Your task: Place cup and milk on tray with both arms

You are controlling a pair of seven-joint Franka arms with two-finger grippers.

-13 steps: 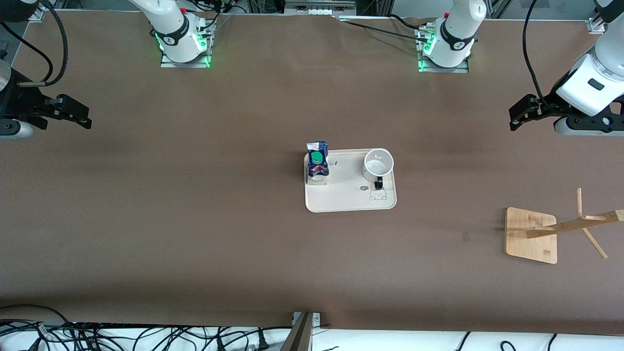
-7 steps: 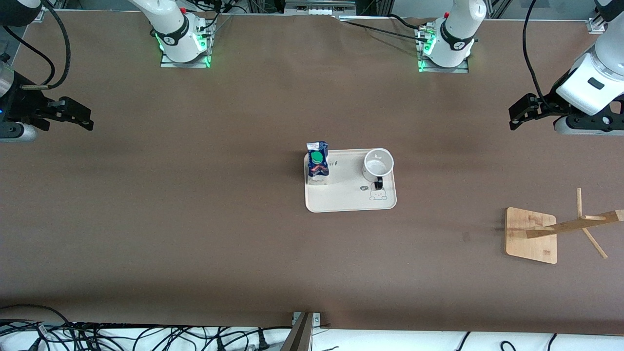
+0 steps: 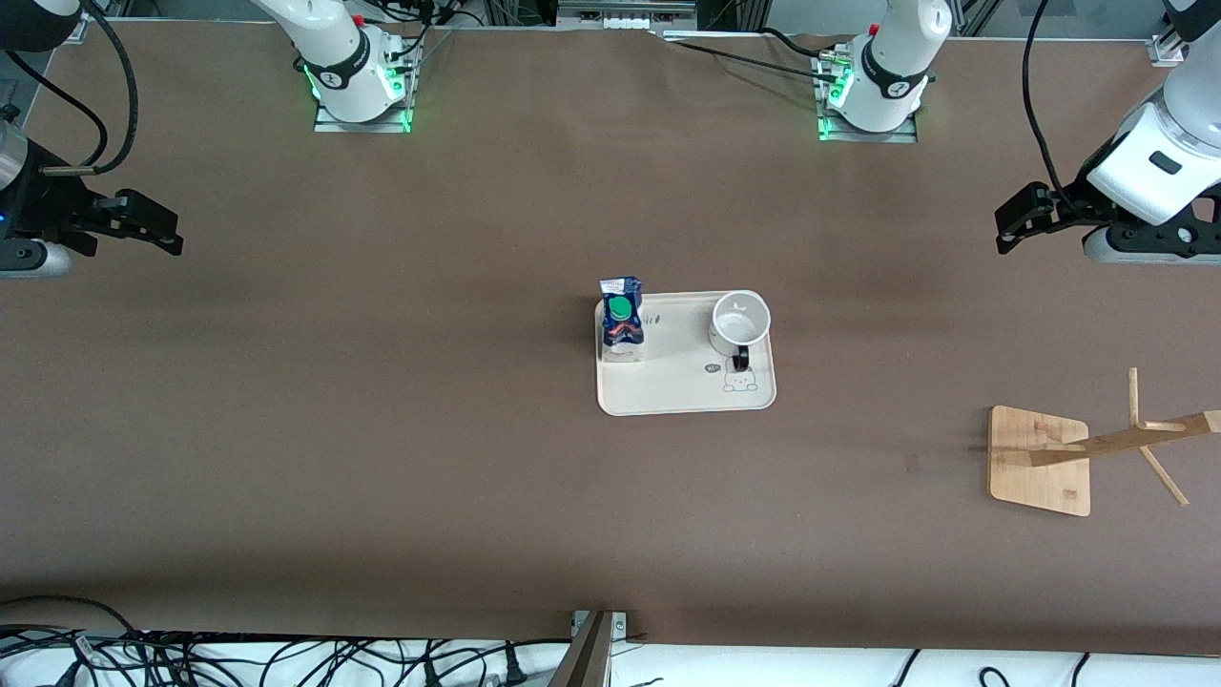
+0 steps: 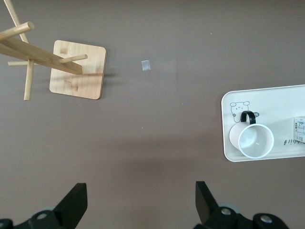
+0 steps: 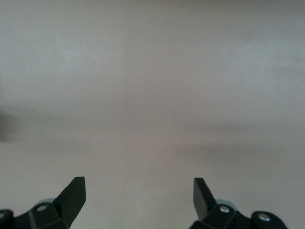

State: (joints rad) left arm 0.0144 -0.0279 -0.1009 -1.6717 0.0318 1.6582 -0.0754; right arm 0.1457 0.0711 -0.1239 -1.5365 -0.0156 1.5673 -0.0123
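The cream tray [image 3: 668, 386] lies at the table's middle. The white cup [image 3: 740, 321] stands upright on its end toward the left arm, black handle toward the front camera. The blue milk carton [image 3: 621, 320] with a green cap stands upright on the tray's end toward the right arm. In the left wrist view the cup [image 4: 255, 140] and tray [image 4: 276, 102] show, with the milk [image 4: 299, 130] cut by the frame edge. My left gripper [image 3: 1009, 229] is open and empty over bare table at the left arm's end. My right gripper [image 3: 164, 231] is open and empty over bare table at the right arm's end.
A wooden rack with a square base [image 3: 1038, 461] and slanted pegs stands near the left arm's end, nearer the front camera than the tray; it also shows in the left wrist view [image 4: 77, 69]. Cables lie along the table's front edge [image 3: 286, 658].
The right gripper has not moved over the second. The left gripper, tray, cup and milk have not moved.
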